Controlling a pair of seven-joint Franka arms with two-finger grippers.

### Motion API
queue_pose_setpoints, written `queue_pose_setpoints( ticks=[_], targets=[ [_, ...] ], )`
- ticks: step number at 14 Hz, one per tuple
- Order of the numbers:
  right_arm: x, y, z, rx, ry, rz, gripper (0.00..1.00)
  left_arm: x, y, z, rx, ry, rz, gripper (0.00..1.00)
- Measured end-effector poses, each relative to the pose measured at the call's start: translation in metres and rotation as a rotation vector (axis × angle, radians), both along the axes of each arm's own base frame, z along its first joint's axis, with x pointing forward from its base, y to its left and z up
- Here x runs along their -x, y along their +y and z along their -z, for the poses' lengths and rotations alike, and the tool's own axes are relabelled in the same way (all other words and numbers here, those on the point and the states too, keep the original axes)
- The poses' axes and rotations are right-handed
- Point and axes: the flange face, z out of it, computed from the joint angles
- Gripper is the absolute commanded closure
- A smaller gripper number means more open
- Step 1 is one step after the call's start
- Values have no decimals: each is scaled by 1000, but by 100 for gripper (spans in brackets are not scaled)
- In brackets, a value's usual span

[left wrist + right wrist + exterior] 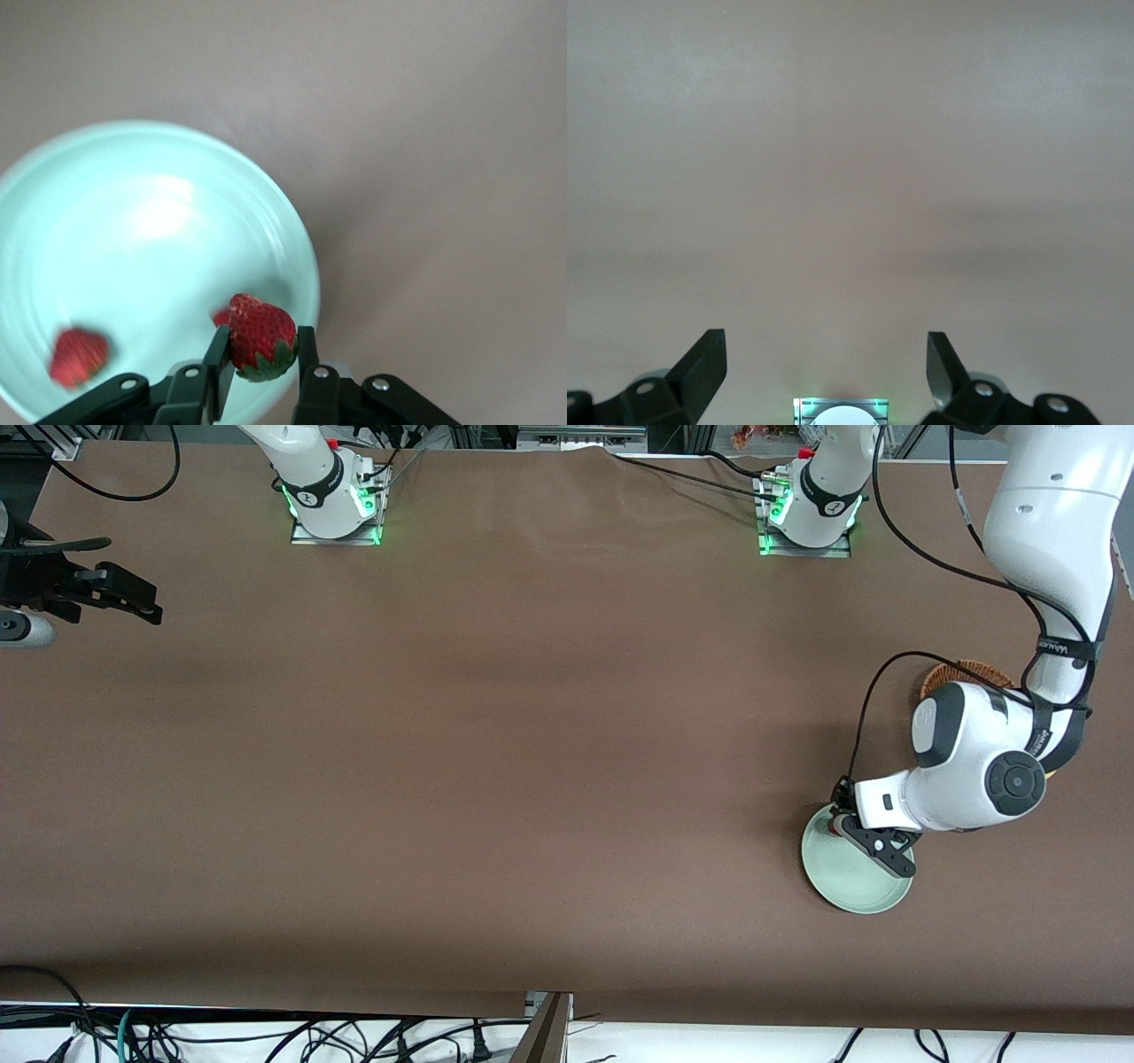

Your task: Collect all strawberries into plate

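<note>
Front view: the left pincer (840, 825) hangs over the rim of the mint-green plate (852, 886), which lies on the brown tabletop (532, 762) toward the left arm's end. A brown wicker basket (952, 673) peeks out from under the left arm, farther from the front camera than the plate. The right pincer (133, 602) waits over the right arm's end.

Left wrist view: the left pincer (261, 350) pinches a strawberry (261, 335) above the plate (168, 230). A second strawberry (78, 357) lies in the plate; a third red bit (221, 316) shows beside the held one.

Right wrist view: the right pincer (826, 359) is spread wide over bare tabletop (850, 159).
</note>
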Motion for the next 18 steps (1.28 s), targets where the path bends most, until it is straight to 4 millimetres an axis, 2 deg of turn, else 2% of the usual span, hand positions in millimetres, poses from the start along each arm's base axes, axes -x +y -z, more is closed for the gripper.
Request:
queue_pose_setpoints(
  ticks=[1, 2, 5, 8, 10, 12, 15, 18],
  targets=[
    [0, 0, 0, 0, 0, 0, 0, -5, 2, 6, 10, -40, 43, 42],
    [0, 0, 0, 0, 0, 0, 0, -7, 4, 13, 15, -55, 73, 0],
    [0, 0, 0, 0, 0, 0, 0, -10, 8, 23, 22, -64, 105, 0],
    [0, 0, 0, 0, -1, 0, 0, -14, 7, 15, 25, -80, 109, 0],
    [0, 0, 0, 0, 0, 0, 0, -15, 4, -1, 24, -64, 116, 0],
    [0, 0, 0, 0, 0, -1, 0, -12, 0, -41, 8, -20, 99, 0],
    [-1, 0, 1, 0, -1, -1, 0, 8, -5, -135, -51, 31, -38, 0],
    [-1, 0, 1, 0, -2, -1, 0, 40, -9, -226, -118, 61, -204, 0]
  ],
)
